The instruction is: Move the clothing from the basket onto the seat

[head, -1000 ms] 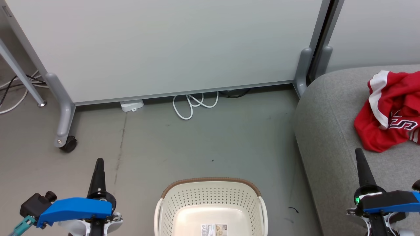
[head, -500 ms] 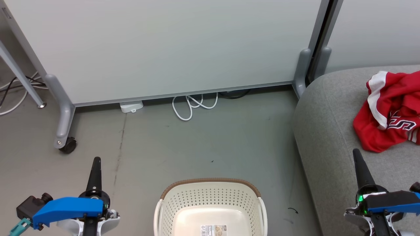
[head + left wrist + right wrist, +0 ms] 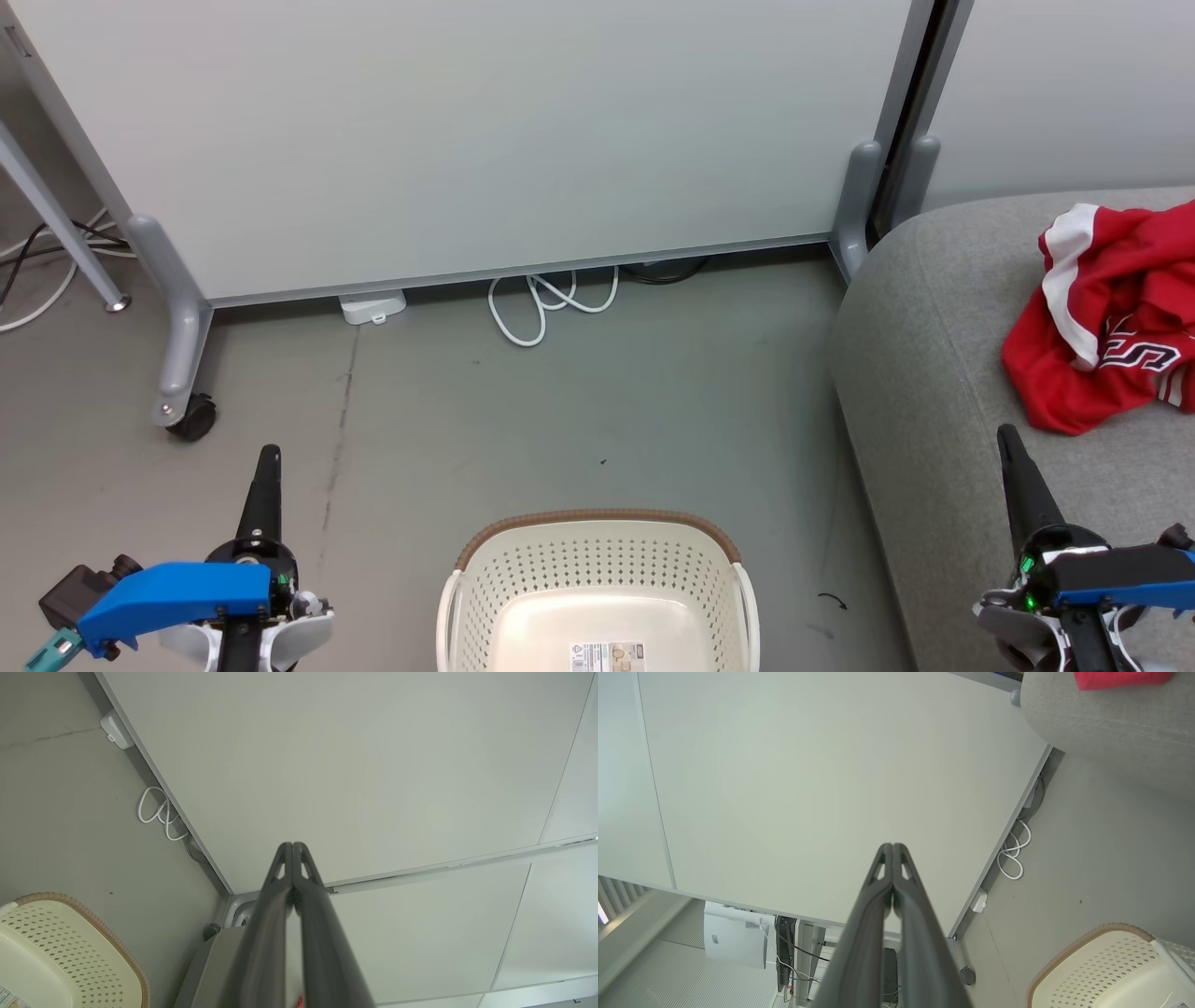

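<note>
The red clothing (image 3: pixel 1111 317) with white trim lies crumpled on the grey seat (image 3: pixel 934 373) at the right; a red edge (image 3: pixel 1115 679) also shows on the seat (image 3: pixel 1111 723) in the right wrist view. The cream basket (image 3: pixel 597 583) with a brown rim stands on the floor at bottom centre, with just a paper label inside; it shows too in the wrist views (image 3: pixel 70 947) (image 3: pixel 1101 961). My left gripper (image 3: pixel 268 457) is shut over the floor, left of the basket. My right gripper (image 3: pixel 1007 434) is shut over the seat's front part, below the clothing. Both hold nothing.
A pale partition panel (image 3: pixel 467 140) on grey wheeled feet (image 3: pixel 182 373) stands behind the basket. A white cable loop (image 3: pixel 546 303) and a small white box (image 3: pixel 372 305) lie at its base. More cables (image 3: pixel 37 252) and a table leg sit at far left.
Both grippers have drifted slightly left in the head view. The clothing and basket lie as before.
</note>
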